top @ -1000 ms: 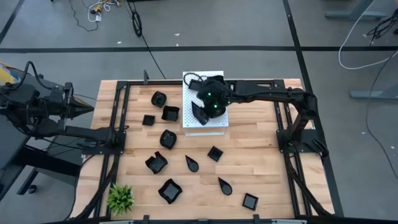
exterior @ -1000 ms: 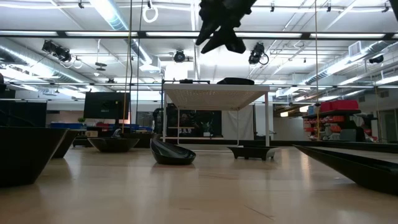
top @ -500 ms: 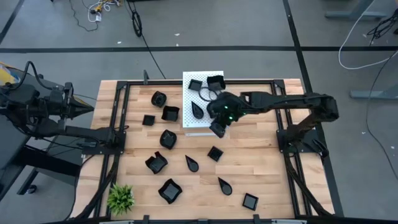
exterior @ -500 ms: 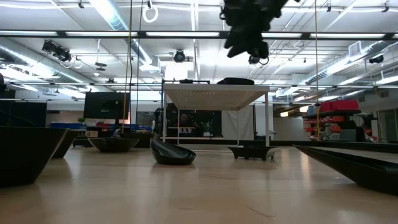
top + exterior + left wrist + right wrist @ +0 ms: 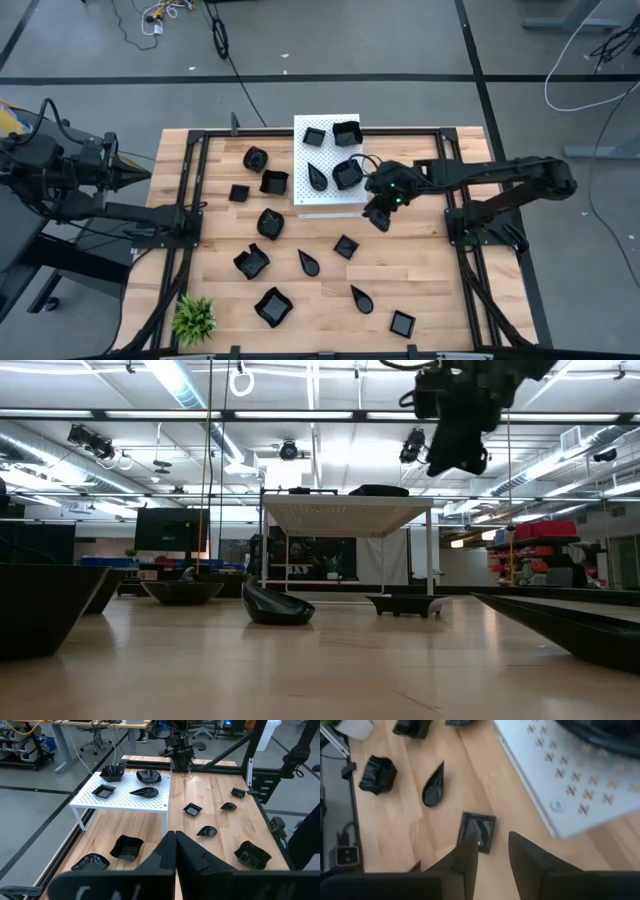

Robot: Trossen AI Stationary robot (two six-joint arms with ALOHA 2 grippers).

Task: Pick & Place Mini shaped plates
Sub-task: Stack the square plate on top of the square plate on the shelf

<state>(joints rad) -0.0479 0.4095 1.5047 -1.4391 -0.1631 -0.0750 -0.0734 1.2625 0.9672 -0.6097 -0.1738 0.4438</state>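
Several small glossy black mini shaped plates lie on the wooden table, among them a square one (image 5: 345, 246) (image 5: 479, 831) and a teardrop (image 5: 309, 263) (image 5: 433, 787). Several more sit on the white perforated board (image 5: 328, 200) (image 5: 560, 775), such as a teardrop (image 5: 318, 176) and a rounded one (image 5: 346, 174). My right gripper (image 5: 377, 215) (image 5: 492, 845) (image 5: 455, 445) hangs in the air just off the board's near right corner, open, with nothing between its fingers. The square plate lies on the table beyond its fingertips. My left gripper (image 5: 140, 172) (image 5: 175, 840) waits shut at the table's left edge.
The board stands on thin legs at the table's far middle (image 5: 345, 505). A small green plant (image 5: 194, 318) stands at the near left corner. A black frame (image 5: 455, 215) runs along the table's sides. Bare wood shows to the right of the board (image 5: 410, 215).
My right gripper has left the space above the board, moving toward the table's right and near edges and sinking. Its fingers keep the same gap. The teardrop and the rounded plate on the board, which the arm covered, now show.
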